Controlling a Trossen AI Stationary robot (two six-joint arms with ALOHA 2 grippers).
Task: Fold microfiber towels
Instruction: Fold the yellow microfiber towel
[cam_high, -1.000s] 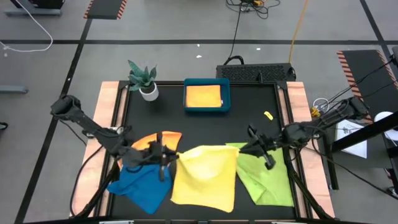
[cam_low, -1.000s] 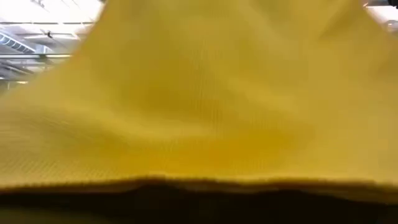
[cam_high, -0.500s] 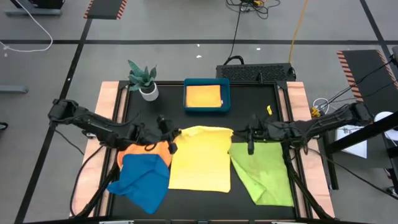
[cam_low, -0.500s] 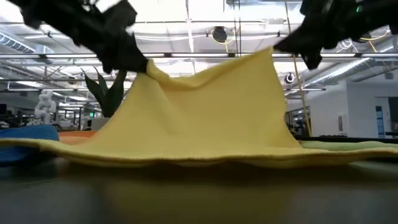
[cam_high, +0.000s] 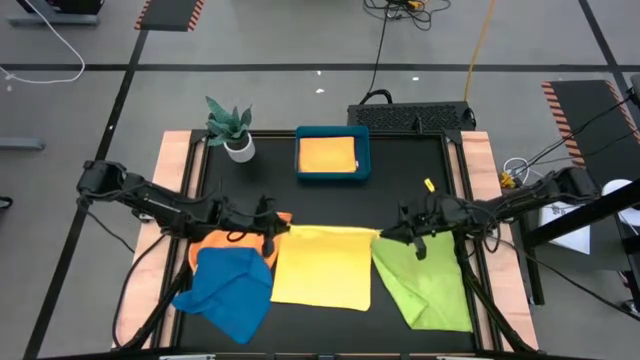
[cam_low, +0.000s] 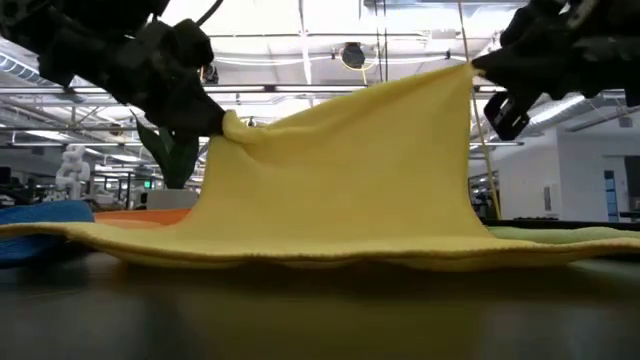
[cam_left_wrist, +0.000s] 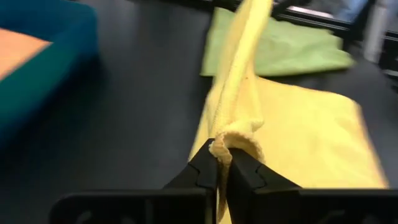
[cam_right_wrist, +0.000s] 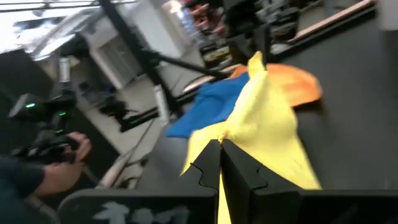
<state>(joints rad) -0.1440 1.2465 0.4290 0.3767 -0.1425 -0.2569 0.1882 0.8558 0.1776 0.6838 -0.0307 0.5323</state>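
I have the left gripper (cam_left_wrist: 222, 163) and right gripper (cam_right_wrist: 221, 149) pinching the yellow towel's (cam_high: 322, 265) tray-side (cam_high: 333, 155) corners; limp, sagging cloth, best held at corners.

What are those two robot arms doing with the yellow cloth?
They are folding towels. Each arm has pinched one far corner of the yellow towel: the left tool holds one, the right tool the other, and both are shut on it. That far edge is lifted off the black table while the near edge lies flat. A blue towel and an orange towel lie on one side, a green towel on the other. One folded orange towel already sits in the teal tray.
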